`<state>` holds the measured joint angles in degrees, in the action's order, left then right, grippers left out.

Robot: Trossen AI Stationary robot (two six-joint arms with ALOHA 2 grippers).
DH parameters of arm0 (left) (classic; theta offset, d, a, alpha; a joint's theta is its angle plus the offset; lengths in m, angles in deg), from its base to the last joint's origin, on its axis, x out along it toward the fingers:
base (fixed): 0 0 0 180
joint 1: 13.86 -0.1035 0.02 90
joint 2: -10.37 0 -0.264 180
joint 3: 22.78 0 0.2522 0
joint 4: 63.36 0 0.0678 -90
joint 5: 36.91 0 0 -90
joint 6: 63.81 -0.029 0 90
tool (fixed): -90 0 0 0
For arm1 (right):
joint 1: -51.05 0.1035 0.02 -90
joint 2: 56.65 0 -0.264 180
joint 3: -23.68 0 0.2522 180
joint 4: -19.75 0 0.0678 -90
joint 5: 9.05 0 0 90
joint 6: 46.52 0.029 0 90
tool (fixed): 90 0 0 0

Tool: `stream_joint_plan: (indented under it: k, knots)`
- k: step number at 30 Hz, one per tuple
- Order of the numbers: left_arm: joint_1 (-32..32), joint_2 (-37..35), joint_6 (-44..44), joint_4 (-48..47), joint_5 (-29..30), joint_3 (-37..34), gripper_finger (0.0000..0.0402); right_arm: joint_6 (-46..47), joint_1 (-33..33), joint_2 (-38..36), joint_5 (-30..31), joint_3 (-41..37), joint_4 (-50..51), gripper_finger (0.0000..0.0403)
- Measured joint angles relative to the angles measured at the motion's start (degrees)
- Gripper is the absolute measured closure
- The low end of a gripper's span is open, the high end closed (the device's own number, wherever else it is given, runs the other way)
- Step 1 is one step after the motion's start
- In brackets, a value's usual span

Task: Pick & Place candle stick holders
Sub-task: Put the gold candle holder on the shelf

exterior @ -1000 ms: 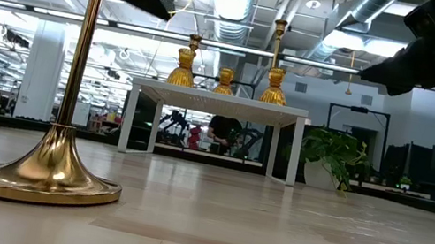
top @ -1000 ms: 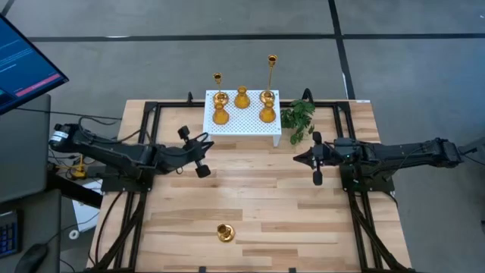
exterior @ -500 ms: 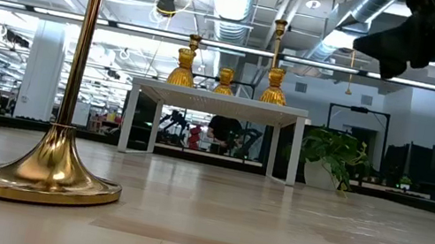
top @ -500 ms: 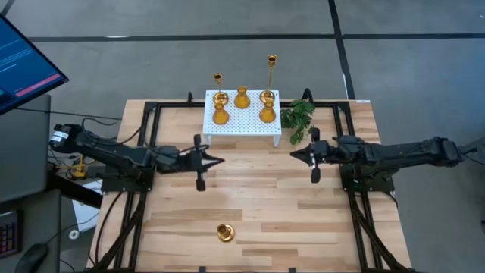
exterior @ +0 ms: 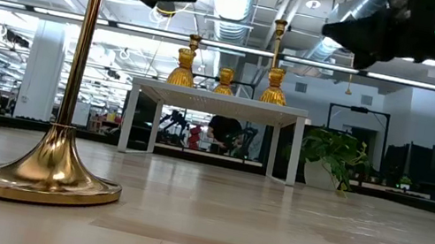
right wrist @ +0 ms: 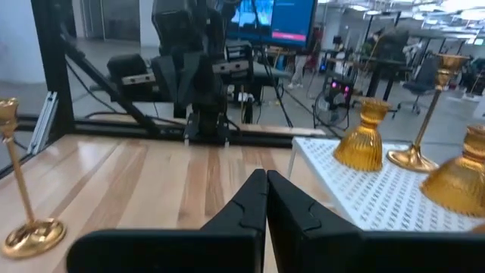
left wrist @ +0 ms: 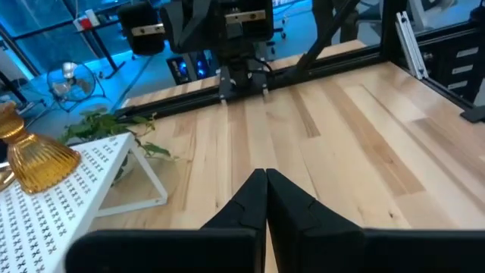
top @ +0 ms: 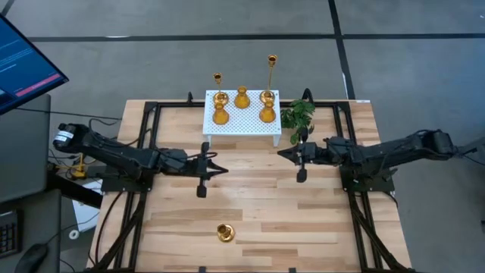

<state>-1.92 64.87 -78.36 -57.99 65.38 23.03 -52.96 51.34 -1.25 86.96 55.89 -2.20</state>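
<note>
Several gold candle stick holders (top: 242, 98) stand by their round bases on the white perforated stand (top: 242, 121) at the table's far middle, both squat and tall ones. One tall thin-stemmed holder (top: 224, 232) stands alone near the front edge; in the low view it is close by (exterior: 56, 174). My left gripper (top: 222, 168) hovers shut left of the table's middle and points right. My right gripper (top: 279, 154) hovers shut right of the middle and points left. Both are level, above the wood, with nothing between their fingers (left wrist: 266, 173) (right wrist: 266, 174).
A green plant sprig (top: 298, 117) lies just right of the stand, close to my right gripper. Black frame rails (top: 144, 152) run along both table sides. Bare wood (top: 250, 197) lies between the grippers and the lone holder.
My left gripper has swung round and now points level toward the table's right. It has also shifted a little toward the middle. My right gripper has tipped up to level and reached toward the table's left. Both have stayed shut. No holder has moved.
</note>
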Motion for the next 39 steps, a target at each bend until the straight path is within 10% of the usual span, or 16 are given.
stream_joint_plan:
  k: [10, 39]
  knots:
    - [-3.29, -1.68, -0.17, -5.28, 0.16, 0.02, 0.0397, 0.92, 0.0, 13.18, 0.32, 0.96, -20.67, 0.0403]
    - [-12.02, -1.7, 2.99, -14.87, 7.75, 0.0, 0.0395, 7.61, -7.47, 51.05, 10.96, 35.99, -16.71, 0.0403]
